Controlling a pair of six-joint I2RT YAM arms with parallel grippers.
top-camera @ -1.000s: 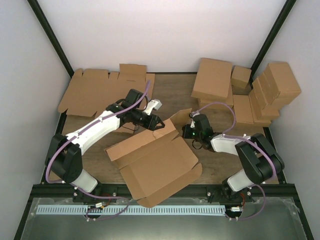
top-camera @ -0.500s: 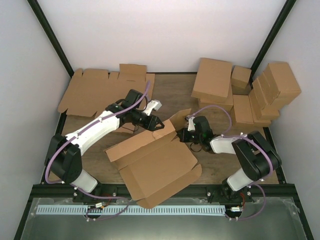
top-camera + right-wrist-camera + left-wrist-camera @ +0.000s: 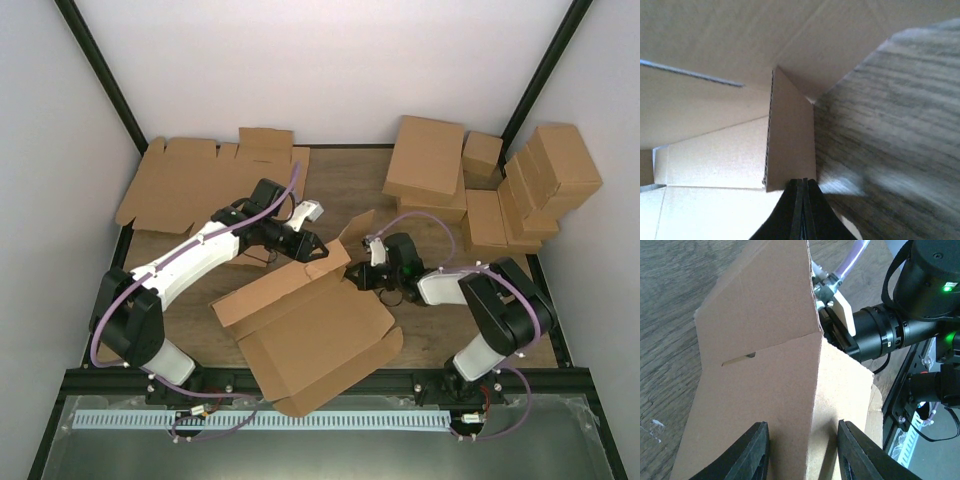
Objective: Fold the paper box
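Basically, the wood bench [image 3: 350,190] carries everything. The paper box [image 3: 310,335] is the biggest item. It's half-formed, open side up, sitting just below & btwn both claws, w/ rear wall raised and near flaps spread flat toward the arm bases.

Flat blanks [image 3: 200,180] lie well behind the left claw [image 3: 312,247], at the far-left of the bench. Closed boxes [image 3: 500,190] are piled well behind the right claw [image 3: 358,278], at the far-right.

The left claw sits at the top edge of the box's raised rear wall. In its wrist view the fingers [image 3: 757,450] stand apart w/ a cardbd crease running btwn them; can't tell if the pads actually pinch it.

The right claw is pressed together w/ nothing btwn its fingers. Its tip touches a small side flap [image 3: 790,145] at the box corner, just ahead of it, w/ bare bench to its right.

A thin slot [image 3: 739,359] is cut in the wall, ahead-left of the left claw.
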